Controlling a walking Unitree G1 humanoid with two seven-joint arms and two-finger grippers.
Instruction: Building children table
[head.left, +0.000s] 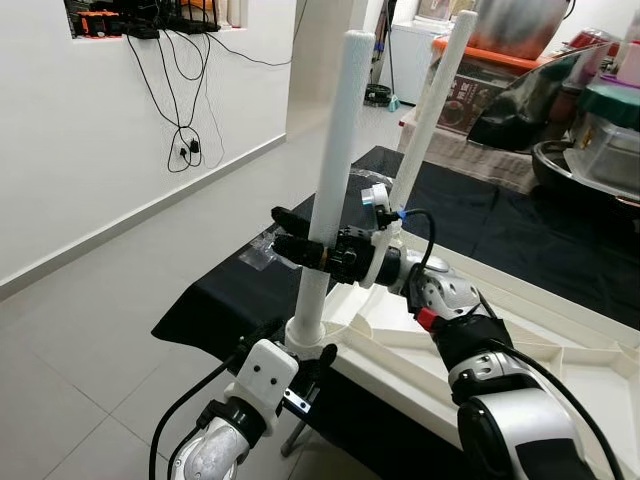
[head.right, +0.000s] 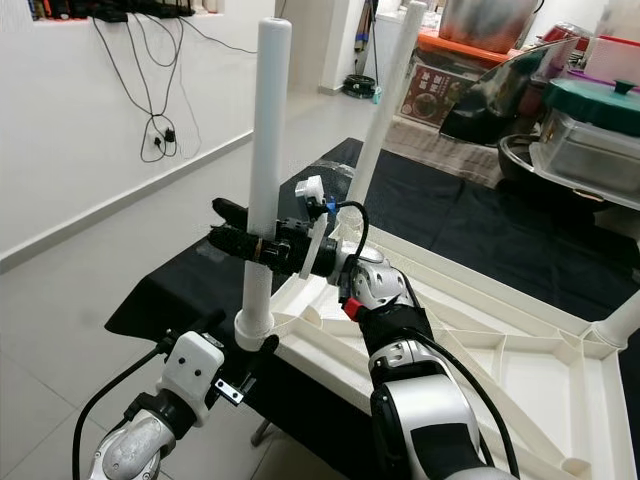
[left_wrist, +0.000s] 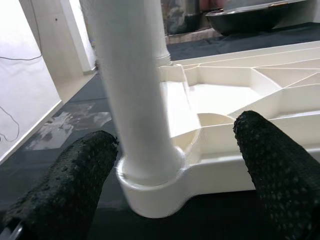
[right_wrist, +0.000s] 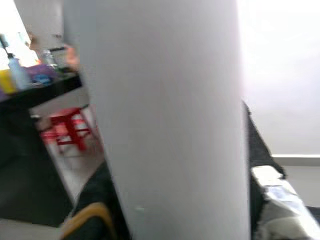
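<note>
Up close, the left gripper (left_wrist: 175, 165) fingers flank the leg (left_wrist: 135, 85) socket (left_wrist: 155, 190).

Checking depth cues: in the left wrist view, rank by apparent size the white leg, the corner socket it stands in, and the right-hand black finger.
1. White leg, largest.
2. Black finger.
3. Corner socket.
The last two look close; the finger's nearness inflates it.
</note>
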